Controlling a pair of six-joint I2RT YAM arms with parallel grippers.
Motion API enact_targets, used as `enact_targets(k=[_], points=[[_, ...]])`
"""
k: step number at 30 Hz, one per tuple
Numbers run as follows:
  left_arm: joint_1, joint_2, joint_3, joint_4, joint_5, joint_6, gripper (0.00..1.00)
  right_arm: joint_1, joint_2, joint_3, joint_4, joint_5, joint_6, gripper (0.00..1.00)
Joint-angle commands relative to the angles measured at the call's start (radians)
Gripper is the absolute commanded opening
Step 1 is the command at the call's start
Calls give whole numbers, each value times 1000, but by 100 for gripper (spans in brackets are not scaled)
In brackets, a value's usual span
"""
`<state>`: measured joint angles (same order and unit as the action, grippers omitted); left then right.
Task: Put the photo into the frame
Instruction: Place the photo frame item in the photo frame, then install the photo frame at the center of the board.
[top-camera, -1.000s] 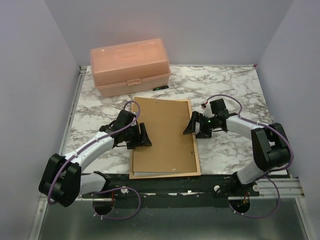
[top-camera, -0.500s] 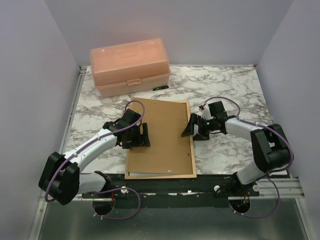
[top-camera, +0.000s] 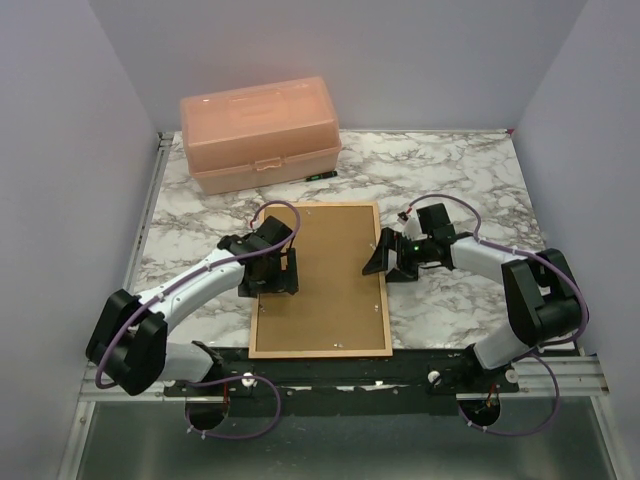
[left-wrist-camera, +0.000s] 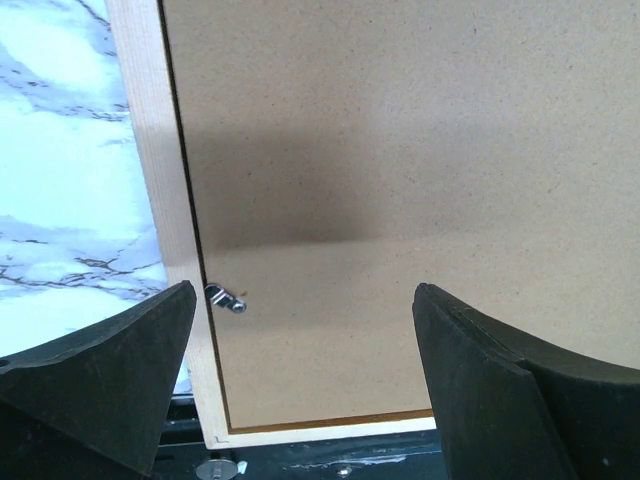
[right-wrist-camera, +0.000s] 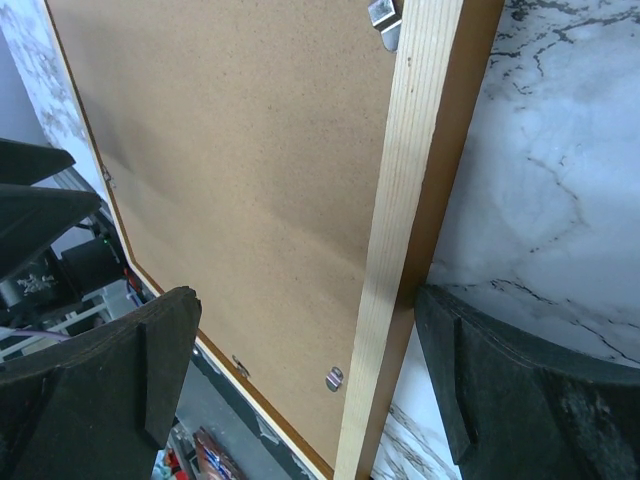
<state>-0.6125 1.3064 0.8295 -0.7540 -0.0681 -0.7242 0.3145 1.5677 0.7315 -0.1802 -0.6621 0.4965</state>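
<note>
**Board's seated, tabs look like the next job**

Closest to the arm bases, the frame (right-wrist-camera: 400, 230) is lying face-down on the marble-look table (top-camera: 460, 180). It's got thin pale-wood rails with an orange-brown edge. A flat, matte fibre backing board (top-camera: 325, 290) is sitting inside it.

The photo isn't showing anywhere, so I'm guessing it's under that board.

The left end effector (top-camera: 272, 275) is hovering over the left rail, fingers spread wide, gripping nothing. The right end effector (top-camera: 385, 262) is straddling the right rail, also gaping and empty.

A little shiny metal tab (left-wrist-camera: 226, 299) is sitting by the rail, so I reckon the next move is swivelling the tabs across the board with careful fingertip nudges.

A pink plastic box (top-camera: 258, 130) is sitting at the back.
</note>
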Motion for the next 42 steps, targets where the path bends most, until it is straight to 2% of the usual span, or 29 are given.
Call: enact_targets(k=[1,11,21,25,27,32,36,42], points=[[-16,24,43,-70,-88,-17,92,12,-20,-35,-51,28,1,97],[-19,11,40,-66,-95,-20,92,12,-53,-49,-103,96,0,97],[7,-29,-20,29,6,-11,97,41,-120,-47,-227,268,9,97],[59,-71,-93,103,67,-12,98,84,-143,-48,-285,351,31,97],[111,-99,-130,139,141,-5,98,116,-154,-52,-296,375,47,96],[214,-203,-215,181,213,14,98,208,-172,-49,-327,448,95,96],[276,-255,-259,183,218,22,98,258,-173,-46,-349,523,117,93],[286,-224,-256,153,175,24,96,345,-162,-25,-389,606,157,89]])
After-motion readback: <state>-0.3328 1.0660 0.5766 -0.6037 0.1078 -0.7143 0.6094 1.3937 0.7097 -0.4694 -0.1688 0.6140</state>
